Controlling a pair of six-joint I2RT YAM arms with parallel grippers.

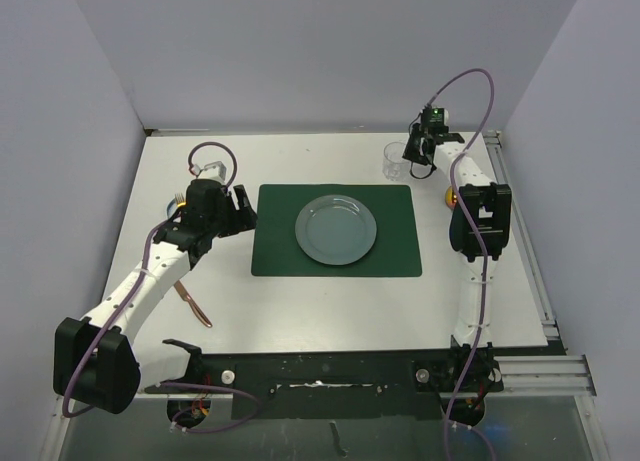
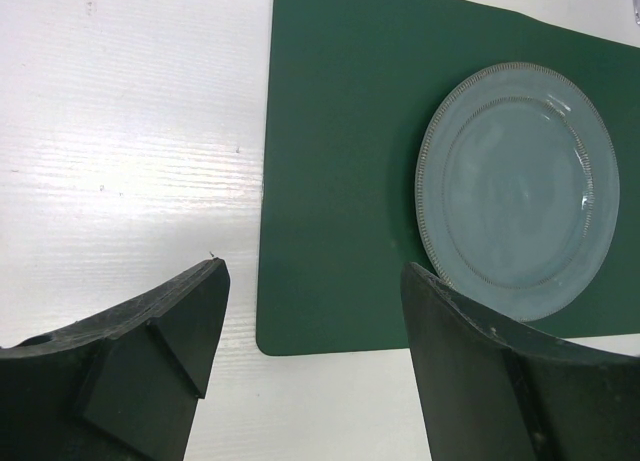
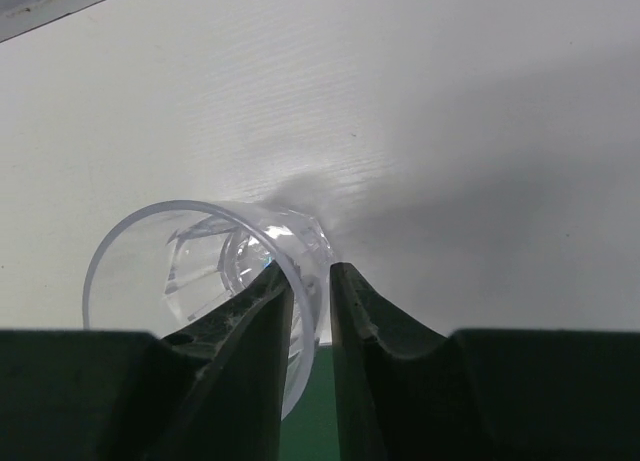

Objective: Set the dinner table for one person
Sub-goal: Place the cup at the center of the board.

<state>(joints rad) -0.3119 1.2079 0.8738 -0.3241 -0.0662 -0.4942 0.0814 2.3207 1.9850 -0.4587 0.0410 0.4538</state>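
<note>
Straddling glass (image 3: 135, 256) rim: right claw (image 3: 310, 278); wrist-view.

We count dinner table (image 1: 330, 311): one | green placemat (image 1: 272, 253): one | grey-blue plate (image 1: 336, 229): one | clear glass (image 1: 394, 159): one | cutlery we can make out: two, a fork (image 1: 178, 196) and a copper-coloured utensil (image 1: 195, 309) | small orange object (image 1: 449, 195), partly hidden: one | grippers: two, left gripper (image 2: 315, 271) and right gripper (image 3: 312, 271)
</note>
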